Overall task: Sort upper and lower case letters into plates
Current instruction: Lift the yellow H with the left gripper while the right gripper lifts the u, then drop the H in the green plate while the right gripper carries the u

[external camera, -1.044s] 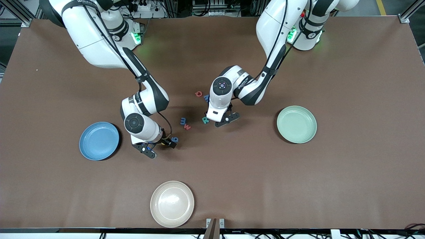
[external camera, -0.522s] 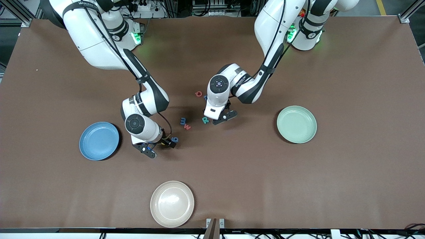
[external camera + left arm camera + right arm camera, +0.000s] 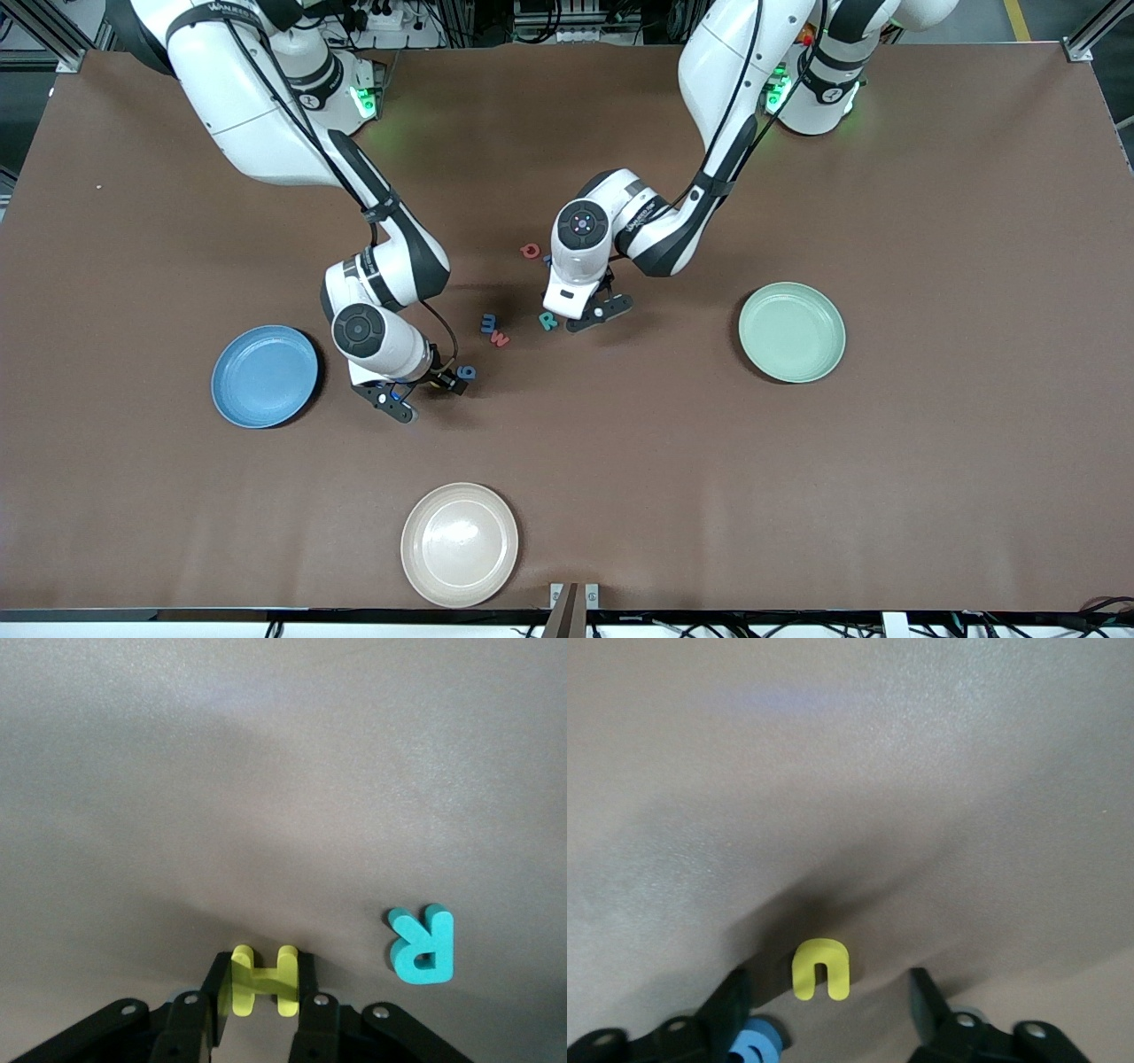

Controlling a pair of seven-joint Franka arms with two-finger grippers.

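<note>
The small flat yellow foam letter H (image 3: 264,979) is seen in the left wrist view clamped between the two black fingers of the left end effector (image 3: 263,985), whose jaws are closed against the letter's two uprights, so the letter's bars run along the fingers and its crossbar spans the gap. In the front view that left end effector (image 3: 592,312) is down at the brown tabletop (image 3: 930,461), just beside the teal foam letter R (image 3: 548,321), which lies untouched toward the right arm's end. The pale mint green round plate (image 3: 791,331) lies well apart from it toward the left arm's end of the tabletop, and the left arm is judged the nearer one to it. The right end effector (image 3: 423,388) is low at the tabletop near the plain blue round plate (image 3: 264,376), with the blue foam letter g (image 3: 467,372) just beside it. In the right wrist view the small yellow foam letter u (image 3: 821,968) lies flat between the fingers of the right end effector (image 3: 830,997), which stand apart on either side without touching it; nothing is gripped there yet. The blue and red lower-case m letters (image 3: 495,330) and the red Q (image 3: 530,251) lie between the two arms. A cream-beige round plate (image 3: 459,544) lies nearest the front camera.
</note>
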